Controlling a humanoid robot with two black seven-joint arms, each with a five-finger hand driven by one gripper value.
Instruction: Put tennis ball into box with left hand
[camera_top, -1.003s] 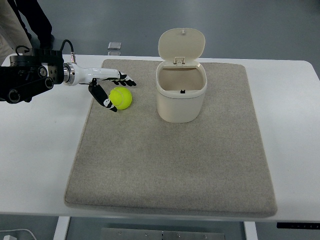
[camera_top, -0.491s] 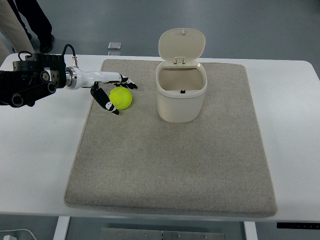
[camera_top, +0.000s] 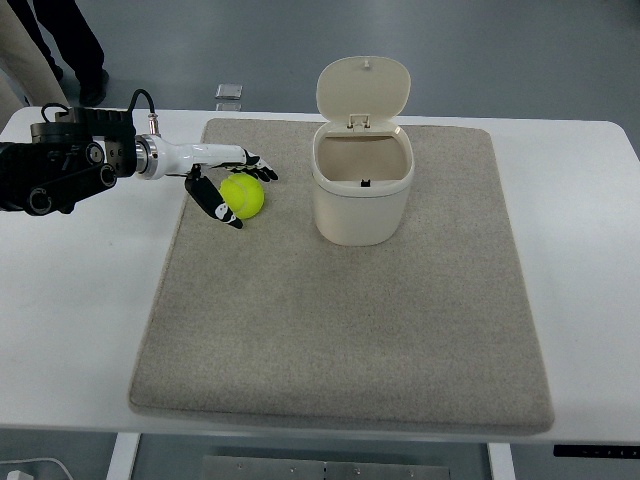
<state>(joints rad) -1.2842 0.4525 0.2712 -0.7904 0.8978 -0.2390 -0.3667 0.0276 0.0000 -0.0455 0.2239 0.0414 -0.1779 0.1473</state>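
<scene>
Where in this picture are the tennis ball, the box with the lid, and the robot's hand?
tennis ball (camera_top: 243, 195), top view, middle of its yellow surface
box (camera_top: 362, 211), top view, front of its cream wall
left hand (camera_top: 221, 178), top view, middle of the hand, beside the ball

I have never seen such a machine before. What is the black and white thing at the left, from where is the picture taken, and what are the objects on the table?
The picture comes from one camera on the robot's own side, looking steeply down at a white table. The black and white thing is the robot's left arm, ending in a left hand with fingers. The fingers are spread around a yellow tennis ball, close to it, but they do not grip it yet. The ball lies on a grey mat. Beside it to the right stands a cream box with its hinged lid open. The right arm is not visible.
</scene>
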